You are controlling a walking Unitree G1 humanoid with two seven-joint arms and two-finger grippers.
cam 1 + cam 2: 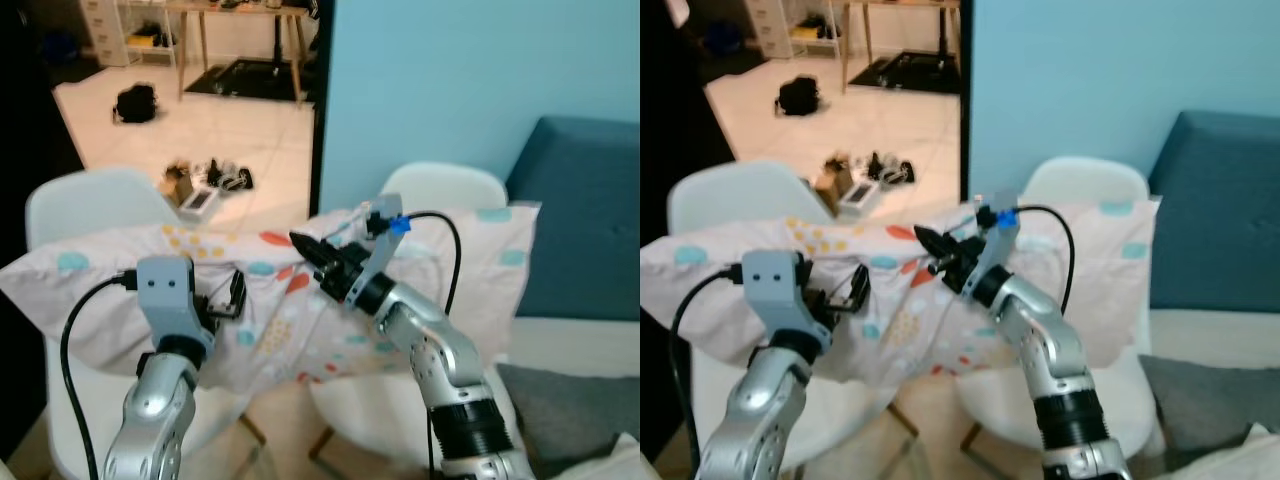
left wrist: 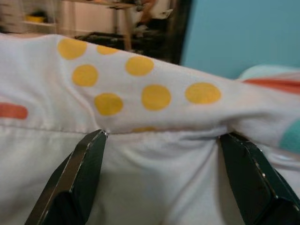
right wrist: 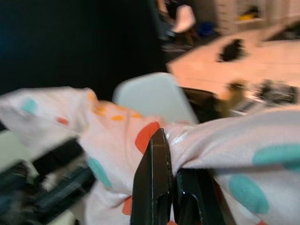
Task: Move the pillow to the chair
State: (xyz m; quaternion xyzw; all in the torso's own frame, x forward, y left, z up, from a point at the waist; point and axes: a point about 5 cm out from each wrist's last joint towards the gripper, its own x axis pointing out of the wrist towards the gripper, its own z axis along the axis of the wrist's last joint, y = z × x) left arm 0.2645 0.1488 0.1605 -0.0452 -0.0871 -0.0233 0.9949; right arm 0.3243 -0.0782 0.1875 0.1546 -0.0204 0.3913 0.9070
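Pillow (image 1: 290,290) is in the air in front of two white chairs, left chair (image 1: 85,205) and right chair (image 1: 445,185), and held up by the robot, not yet settled on a seat. To finish cleanly I'd pick one chair, lower both arms together so the pillow's bulk lands on the seat rather than hanging off the back edge, and only then let go. Right gripper (image 1: 318,256) reaches forward and up with a bent elbow, its jaws clenched on a pinch of fabric at the pillow's middle; left gripper (image 1: 228,297) is raised with its jaws spread wide, fingertips (image 2: 93,145) pressing the cover either side of a fold, not clamped.
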